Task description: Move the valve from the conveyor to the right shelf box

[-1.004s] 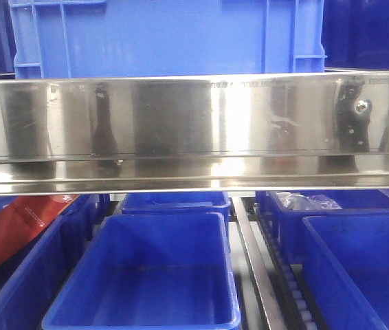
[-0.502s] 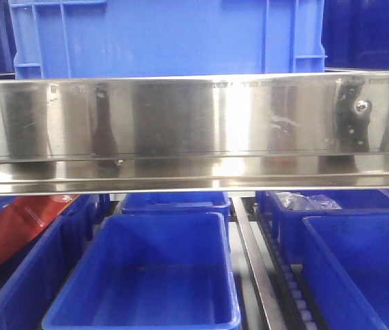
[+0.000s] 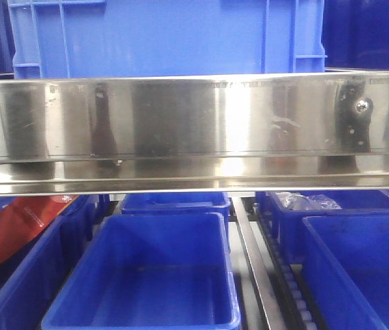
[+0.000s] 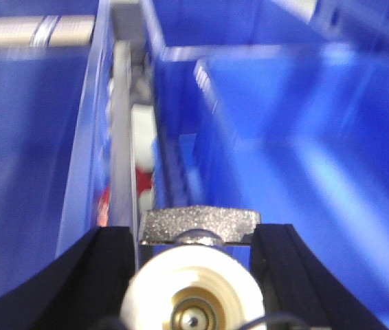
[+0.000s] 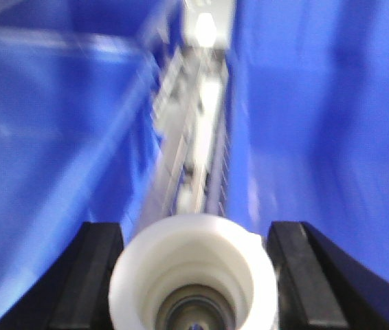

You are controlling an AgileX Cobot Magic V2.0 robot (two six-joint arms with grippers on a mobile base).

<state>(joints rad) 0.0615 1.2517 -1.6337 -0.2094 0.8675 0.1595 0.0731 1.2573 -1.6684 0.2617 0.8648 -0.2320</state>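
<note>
Blue shelf boxes (image 3: pixel 154 292) stand open below the arms. The left gripper (image 4: pixel 194 235) is clamped on a valve (image 4: pixel 196 292), across its white round body. The right gripper (image 5: pixel 194 232) is clamped on a second valve (image 5: pixel 193 265). Both valves are probably rigid and dense. The smooth white cap looks slippery, but the left gripper has its hold there.

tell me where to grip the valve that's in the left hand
On the valve, likely the white round body, pinched from two opposite sides, as the left hand has it now. The round rim sits between the flat fingers, and the rough metal block juts out ahead of them.
</note>
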